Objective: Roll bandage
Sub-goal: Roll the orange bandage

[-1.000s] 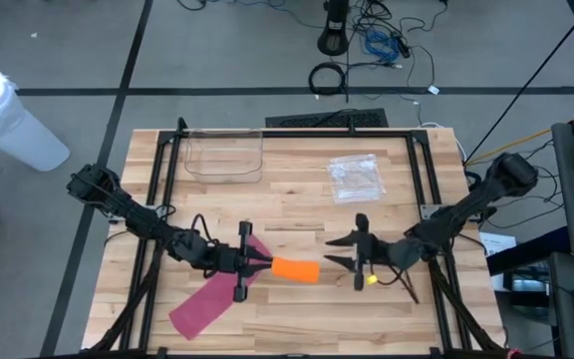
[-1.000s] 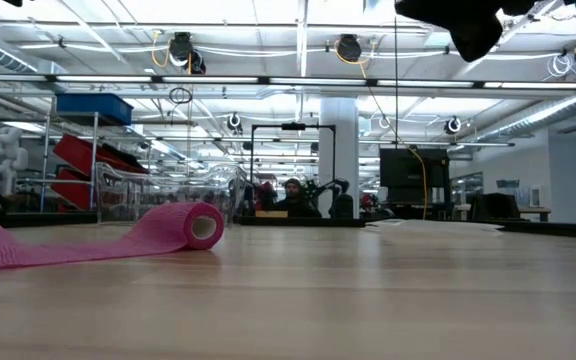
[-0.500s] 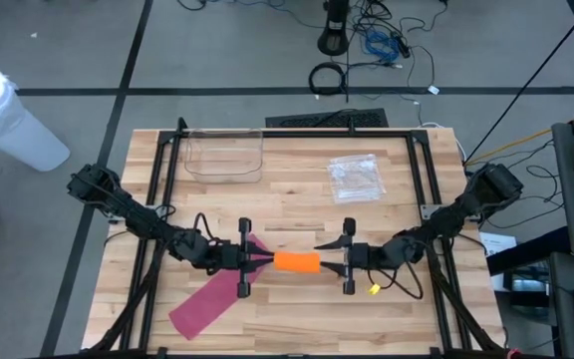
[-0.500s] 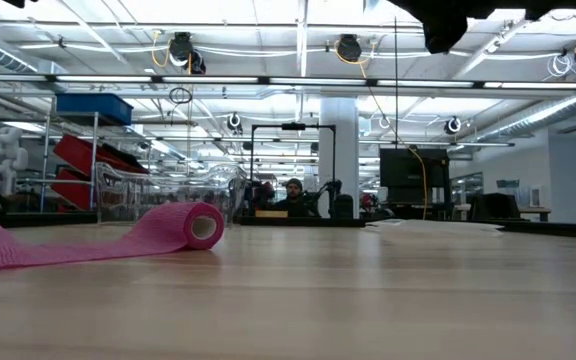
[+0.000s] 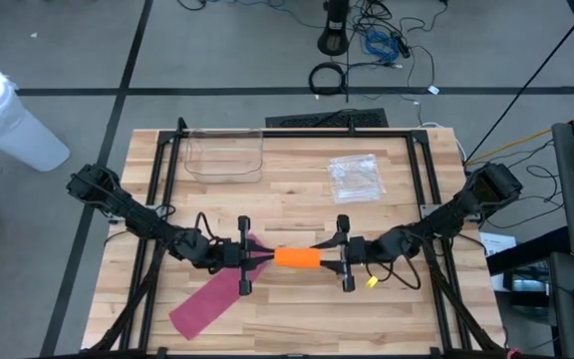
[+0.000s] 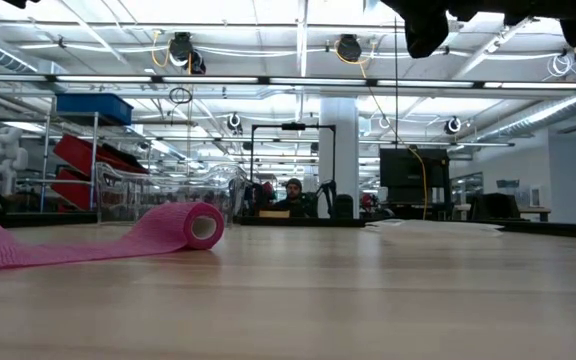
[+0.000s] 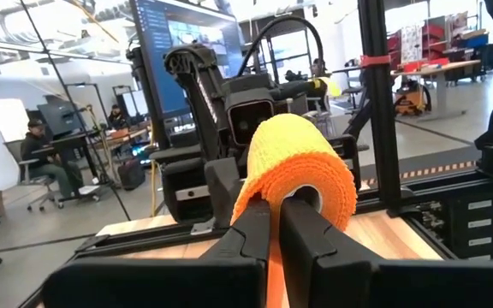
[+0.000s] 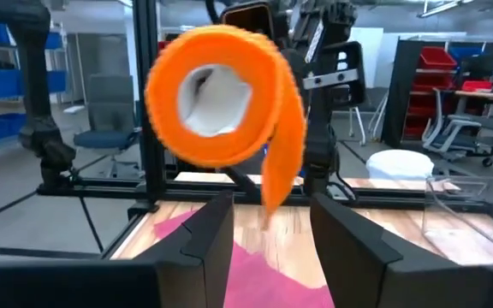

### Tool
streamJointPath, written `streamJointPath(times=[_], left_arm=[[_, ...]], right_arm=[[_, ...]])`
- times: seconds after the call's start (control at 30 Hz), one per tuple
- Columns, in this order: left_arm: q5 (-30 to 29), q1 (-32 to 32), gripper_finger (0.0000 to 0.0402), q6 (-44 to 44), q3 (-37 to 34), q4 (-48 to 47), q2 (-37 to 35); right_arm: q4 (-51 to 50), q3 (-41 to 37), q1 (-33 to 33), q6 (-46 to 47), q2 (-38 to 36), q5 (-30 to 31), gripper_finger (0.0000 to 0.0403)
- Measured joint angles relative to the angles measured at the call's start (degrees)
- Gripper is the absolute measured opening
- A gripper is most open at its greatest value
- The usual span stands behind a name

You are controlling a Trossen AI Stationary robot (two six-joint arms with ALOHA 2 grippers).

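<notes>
my left gripper (image 5: 259, 258) is above the middle of the light wooden slatted table (image 5: 297, 314), its fingers (image 7: 302, 239) pressed together on the loose end of the orange crepe bandage roll (image 5: 296, 258), which is held off the surface. my right gripper (image 5: 327, 256) faces the roll's other end, fingers (image 8: 349, 235) apart, gripping nothing. a partly unrolled pink crepe bandage (image 5: 207, 297) lies flat below my left gripper, near the table's front-left corner.
</notes>
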Motion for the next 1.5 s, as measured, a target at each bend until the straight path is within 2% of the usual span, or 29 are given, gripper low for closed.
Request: streamJointPath(times=[0.13, 0.27, 0.43, 0.53, 0.6, 0.77, 0.83, 0.97, 1.07, 1.2, 1.4, 1.5], left_arm=[[0.0, 0.0, 0.0011, 0.0, 0.0, -0.1, 0.0], [-0.2, 0.0, 0.0011, -0.2, 0.0, -0.8, 0.0], [-0.2, 0.6, 0.0011, -1.8, 0.0, -1.1, 0.0], [-0.2, 1.3, 0.0011, -4.4, 0.0, -1.9, 0.0], [0.1, 1.7, 0.0011, -6.1, 0.0, -2.6, 0.0], [2.2, 1.8, 0.0011, -7.5, 0.0, -2.5, 0.0], [3.3, 1.8, 0.0011, -7.5, 0.0, -2.5, 0.0], [4.0, 1.8, 0.0011, -7.5, 0.0, -2.4, 0.0], [4.0, 1.8, 0.0011, -7.5, 0.0, -2.8, 0.0], [4.2, 1.8, 0.0011, -7.5, 0.0, -4.4, 0.0], [5.5, 1.9, 0.0011, -7.5, 0.0, -4.8, 0.0], [8.7, 2.2, 0.0011, -7.3, 0.0, -5.2, 0.0]], right_arm=[[0.0, 0.2, -1.7, 2.2, 0.0, -2.7, 0.0116], [0.0, 0.2, -2.4, 2.6, 0.0, -3.2, 0.007], [-0.1, 0.2, -3.1, 2.2, 0.0, -7.7, 0.001], [-1.2, 0.2, -3.1, 0.8, 0.0, -8.5, 0.0002], [-2.4, 0.2, -2.9, -0.8, -0.3, -6.0, 0.0001], [-4.5, 0.2, -1.9, -5.5, -2.1, 10.0, 0.0], [-4.7, 0.2, -1.1, -8.2, -3.0, 13.2, 0.0], [-4.9, 0.2, 0.8, -13.4, -4.9, 14.7, 0.0], [-4.9, 0.2, 2.4, -17.7, -6.4, 18.1, 0.0], [-5.0, 0.2, 3.2, -24.6, -8.8, 18.4, 0.0], [-8.6, 0.2, 2.6, -26.5, -12.7, 18.4, 0.0], [-10.1, 0.2, 1.9, -26.5, -13.5, 18.1, 0.0]])
